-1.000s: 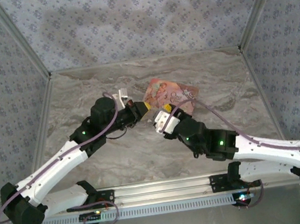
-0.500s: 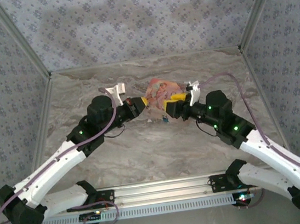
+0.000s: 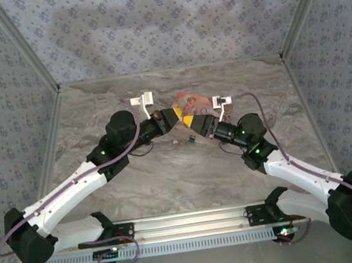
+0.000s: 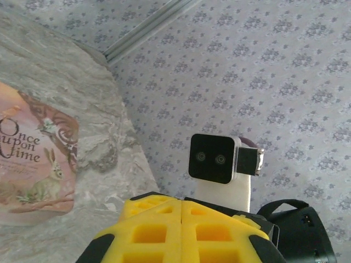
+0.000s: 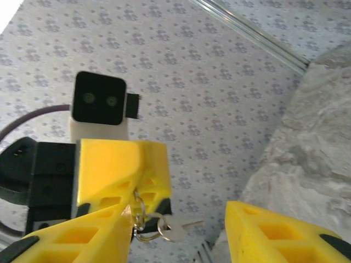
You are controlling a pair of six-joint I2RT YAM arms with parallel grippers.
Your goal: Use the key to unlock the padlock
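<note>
Right pincer [image 3: 192,121] is close, half open at 4 o'clock of the left pincer [image 3: 174,116], which pinches the key [image 5: 176,227] by its ring.

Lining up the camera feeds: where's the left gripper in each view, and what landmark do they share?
Top external: left gripper at centre, slightly above the middle.
Left wrist: left gripper at bottom centre, yellow fingers together.
Right wrist: left gripper left of centre, keys hanging from it.
Shared landmark: the marble table meeting the patterned wall.
</note>
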